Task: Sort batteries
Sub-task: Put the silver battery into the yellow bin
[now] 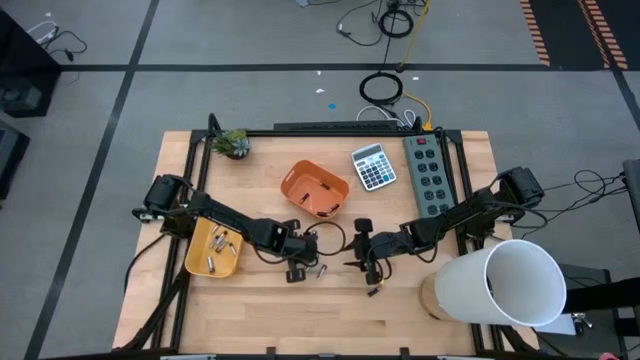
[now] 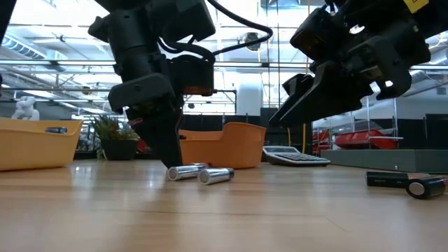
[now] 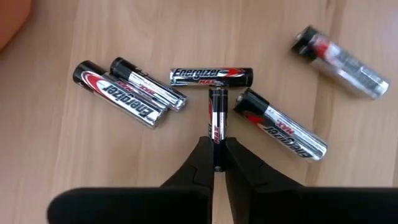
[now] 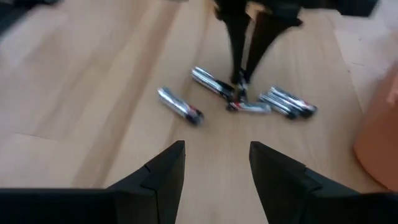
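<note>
Near the tabletop's middle, my left gripper pinched one thin black battery; five other silver-and-black batteries lay loose around it. Just to the right, my right gripper hovered with jaws apart.

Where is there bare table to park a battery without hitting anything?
Bare wood runs along the near table edge, between the yellow tray and the white roll. The middle is crowded: loose batteries lie around the left gripper, shut on a thin battery, with the right gripper close by.
</note>
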Available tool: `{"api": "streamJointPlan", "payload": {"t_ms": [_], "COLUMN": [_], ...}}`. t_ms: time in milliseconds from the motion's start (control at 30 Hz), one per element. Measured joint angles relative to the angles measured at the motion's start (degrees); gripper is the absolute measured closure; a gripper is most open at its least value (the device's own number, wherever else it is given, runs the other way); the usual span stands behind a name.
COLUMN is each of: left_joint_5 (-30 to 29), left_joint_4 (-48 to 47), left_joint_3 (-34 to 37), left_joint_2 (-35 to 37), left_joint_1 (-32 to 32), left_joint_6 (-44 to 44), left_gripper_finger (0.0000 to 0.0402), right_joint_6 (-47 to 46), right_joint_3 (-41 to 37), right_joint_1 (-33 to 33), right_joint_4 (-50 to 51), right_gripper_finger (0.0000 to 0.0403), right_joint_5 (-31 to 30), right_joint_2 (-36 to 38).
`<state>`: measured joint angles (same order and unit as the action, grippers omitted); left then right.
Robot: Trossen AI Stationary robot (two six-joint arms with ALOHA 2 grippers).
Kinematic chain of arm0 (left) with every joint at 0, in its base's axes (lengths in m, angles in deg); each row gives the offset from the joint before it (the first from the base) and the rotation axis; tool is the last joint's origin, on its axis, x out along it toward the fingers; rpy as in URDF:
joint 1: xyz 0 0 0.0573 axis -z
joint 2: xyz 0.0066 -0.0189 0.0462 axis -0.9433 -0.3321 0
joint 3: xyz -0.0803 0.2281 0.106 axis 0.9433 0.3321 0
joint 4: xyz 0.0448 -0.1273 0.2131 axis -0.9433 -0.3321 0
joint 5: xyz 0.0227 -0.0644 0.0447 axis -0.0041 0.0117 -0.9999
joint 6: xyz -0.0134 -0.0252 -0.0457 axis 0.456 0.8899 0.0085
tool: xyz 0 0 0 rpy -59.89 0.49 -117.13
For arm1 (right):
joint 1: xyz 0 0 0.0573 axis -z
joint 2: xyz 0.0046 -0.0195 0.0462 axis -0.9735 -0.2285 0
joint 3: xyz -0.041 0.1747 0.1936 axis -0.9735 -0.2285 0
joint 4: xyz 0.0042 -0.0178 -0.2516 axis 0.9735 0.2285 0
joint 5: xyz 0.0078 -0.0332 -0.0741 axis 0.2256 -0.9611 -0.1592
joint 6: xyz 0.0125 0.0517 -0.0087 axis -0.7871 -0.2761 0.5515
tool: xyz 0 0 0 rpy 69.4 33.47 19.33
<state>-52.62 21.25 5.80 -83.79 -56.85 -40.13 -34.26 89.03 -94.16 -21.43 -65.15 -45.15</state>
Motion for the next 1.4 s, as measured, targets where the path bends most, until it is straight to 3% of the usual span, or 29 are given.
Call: {"api": "streamJointPlan", "payload": {"t_ms": [267,500,767,867,1000,1200,1400], "left_joint_5": [2.9,-3.7,-2.7,-1.4,-0.5,-0.2,-1.8], "left_joint_4": [-11.4,-26.4,-44.3,-44.3,-44.1,-43.1,-47.8], "left_joint_3": [-2.7,-2.6,5.8,9.8,14.8,19.0,16.9], "left_joint_2": [6.3,15.2,21.4,23.8,25.6,25.8,25.9], "left_joint_1": [0.8,4.3,10.5,12.0,13.3,14.1,16.5], "left_joint_6": [2.5,11.8,28.2,31.2,34.6,37.4,37.8], "left_gripper_finger": [0.0382,0.0383,0.0383,0.0381,0.0383,0.0381,0.0379], "right_joint_6": [5.0,7.6,6.3,4.4,2.7,1.4,1.6], "right_joint_3": [2.3,9.7,11.0,11.0,11.0,11.0,11.0], "right_joint_1": [-3.9,-4.5,-4.3,-3.7,-3.1,-2.6,-2.1], "right_joint_4": [-5.9,-1.9,-0.2,-0.6,-0.3,0.6,-0.9], "right_gripper_finger": [0.0232,0.0232,0.0232,0.0236,0.0266,0.0375,0.0376], "right_joint_5": [0.6,1.7,2.1,3.6,5.3,5.4,5.1], "right_joint_2": [-7.4,-13.4,-18.1,-19.2,-19.5,-19.6,-19.8]}}
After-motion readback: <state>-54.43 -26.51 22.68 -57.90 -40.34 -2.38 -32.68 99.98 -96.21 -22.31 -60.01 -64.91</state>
